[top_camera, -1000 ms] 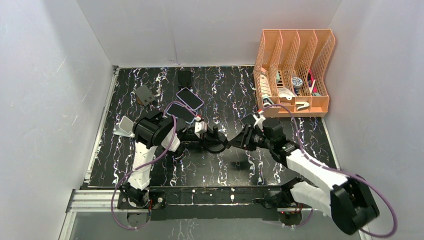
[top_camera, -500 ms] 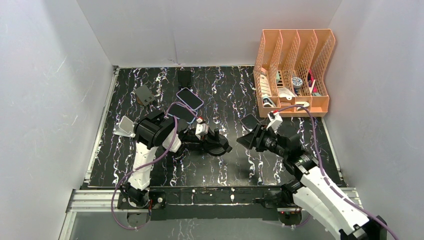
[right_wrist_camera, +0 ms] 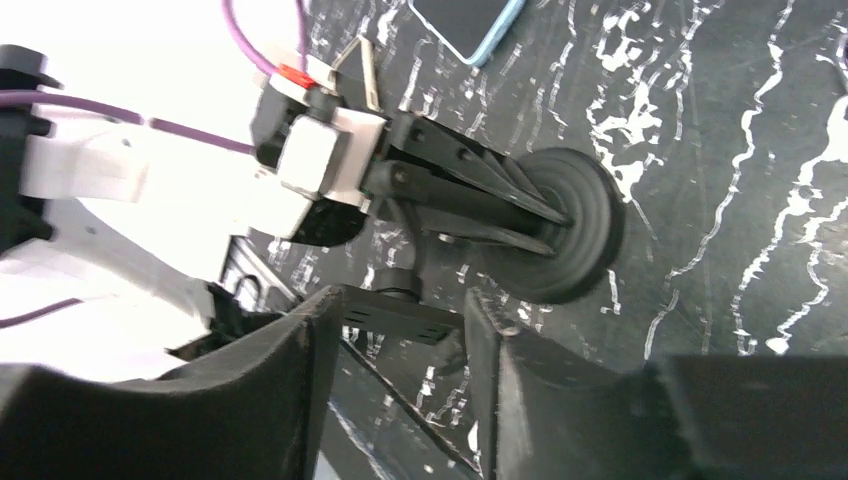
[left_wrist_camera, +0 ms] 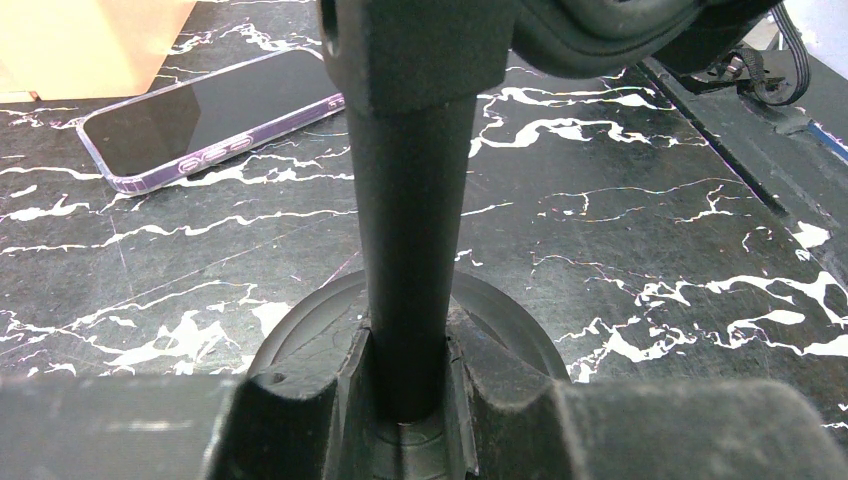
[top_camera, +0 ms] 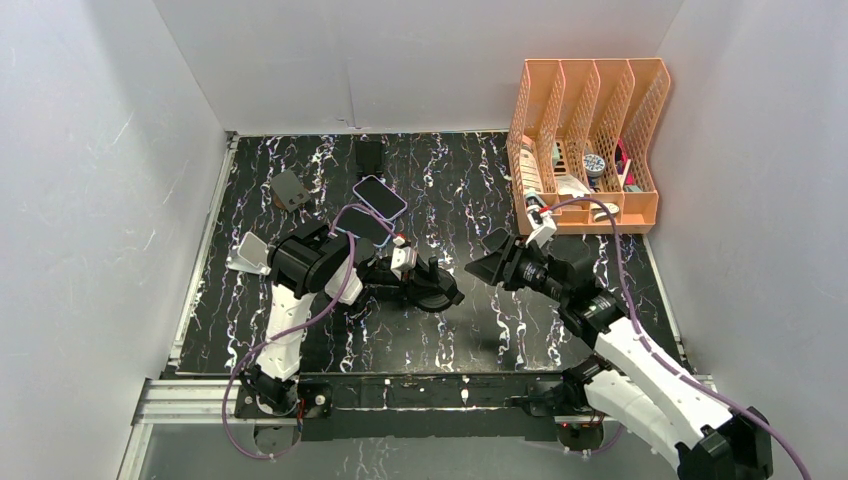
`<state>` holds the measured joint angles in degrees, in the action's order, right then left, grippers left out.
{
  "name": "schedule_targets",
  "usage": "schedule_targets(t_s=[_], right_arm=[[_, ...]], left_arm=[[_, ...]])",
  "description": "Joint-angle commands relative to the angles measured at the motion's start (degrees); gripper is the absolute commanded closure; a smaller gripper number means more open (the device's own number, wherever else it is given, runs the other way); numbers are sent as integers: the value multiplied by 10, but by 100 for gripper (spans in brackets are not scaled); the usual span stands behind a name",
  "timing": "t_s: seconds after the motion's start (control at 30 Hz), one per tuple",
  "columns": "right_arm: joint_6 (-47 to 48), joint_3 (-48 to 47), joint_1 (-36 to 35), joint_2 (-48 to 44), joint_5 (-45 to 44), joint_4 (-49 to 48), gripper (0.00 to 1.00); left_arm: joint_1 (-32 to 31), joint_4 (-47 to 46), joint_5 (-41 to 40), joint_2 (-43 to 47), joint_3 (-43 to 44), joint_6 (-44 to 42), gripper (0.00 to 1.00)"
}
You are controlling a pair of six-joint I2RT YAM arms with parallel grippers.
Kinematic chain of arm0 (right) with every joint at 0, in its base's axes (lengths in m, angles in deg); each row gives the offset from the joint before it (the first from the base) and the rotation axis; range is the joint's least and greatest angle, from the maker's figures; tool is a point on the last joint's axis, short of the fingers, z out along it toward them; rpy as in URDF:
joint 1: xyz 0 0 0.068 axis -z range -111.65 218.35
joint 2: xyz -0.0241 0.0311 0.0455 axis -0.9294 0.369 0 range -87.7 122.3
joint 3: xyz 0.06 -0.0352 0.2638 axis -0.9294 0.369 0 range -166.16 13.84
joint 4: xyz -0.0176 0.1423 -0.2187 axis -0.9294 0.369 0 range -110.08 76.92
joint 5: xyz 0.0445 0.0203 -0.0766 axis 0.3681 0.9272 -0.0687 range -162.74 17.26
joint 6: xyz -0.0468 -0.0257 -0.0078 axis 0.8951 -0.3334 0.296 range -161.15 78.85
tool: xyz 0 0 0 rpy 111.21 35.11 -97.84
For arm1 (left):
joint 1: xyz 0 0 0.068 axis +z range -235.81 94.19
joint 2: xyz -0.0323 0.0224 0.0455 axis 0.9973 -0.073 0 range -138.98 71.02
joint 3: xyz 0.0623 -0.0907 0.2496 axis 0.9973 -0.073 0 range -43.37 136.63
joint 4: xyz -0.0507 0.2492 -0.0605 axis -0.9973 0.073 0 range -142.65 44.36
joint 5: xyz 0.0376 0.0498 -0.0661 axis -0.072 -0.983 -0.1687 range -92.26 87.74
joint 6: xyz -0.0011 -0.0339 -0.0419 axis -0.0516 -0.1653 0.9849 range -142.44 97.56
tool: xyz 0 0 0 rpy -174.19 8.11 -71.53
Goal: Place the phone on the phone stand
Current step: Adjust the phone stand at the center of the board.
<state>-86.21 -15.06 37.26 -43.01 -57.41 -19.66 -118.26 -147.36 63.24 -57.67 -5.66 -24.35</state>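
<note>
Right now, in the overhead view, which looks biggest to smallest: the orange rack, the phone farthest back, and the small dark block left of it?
1. Orange rack, by far the largest.
2. Phone.
3. Dark block, though it looks only slightly smaller than the phone.

1. A desk [top_camera: 450, 190] with a black top veined in white fills the bottom of the enclosure.
2. Plain white panels close it in on three sides: a back wall [top_camera: 400, 60], a left wall [top_camera: 90, 200] and a right wall [top_camera: 760, 200].
3. An orange mesh file rack [top_camera: 637, 208] stands in the far right corner, with small items in its slots.
4. A silver metal rail [top_camera: 180, 400] runs along the near edge.
5. The light is even, and shadows are faint.
</note>
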Motion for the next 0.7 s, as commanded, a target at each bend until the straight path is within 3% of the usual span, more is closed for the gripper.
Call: schedule_targets(t_s=[0.0, 0.07, 0.17, 0.3, 0.67], right_arm=[[-7, -19, -3, -28, 0, -26, 53], [-4, -4, -3, -24, 12, -6, 59], [24, 39, -4, -25, 27, 35, 58], [37, 82, -4, -22, 72, -17, 55], [64, 88, -6, 28, 127, -88, 54]], left_arm=[[-32, -81, 36, -120, -58, -7, 100], [-32, -81, 33, -118, -60, -9, 100], [-32, -81, 31, -118, -60, -10, 100], [-32, -81, 31, -117, -61, -9, 100], [-32, -81, 33, -121, -59, -6, 100]])
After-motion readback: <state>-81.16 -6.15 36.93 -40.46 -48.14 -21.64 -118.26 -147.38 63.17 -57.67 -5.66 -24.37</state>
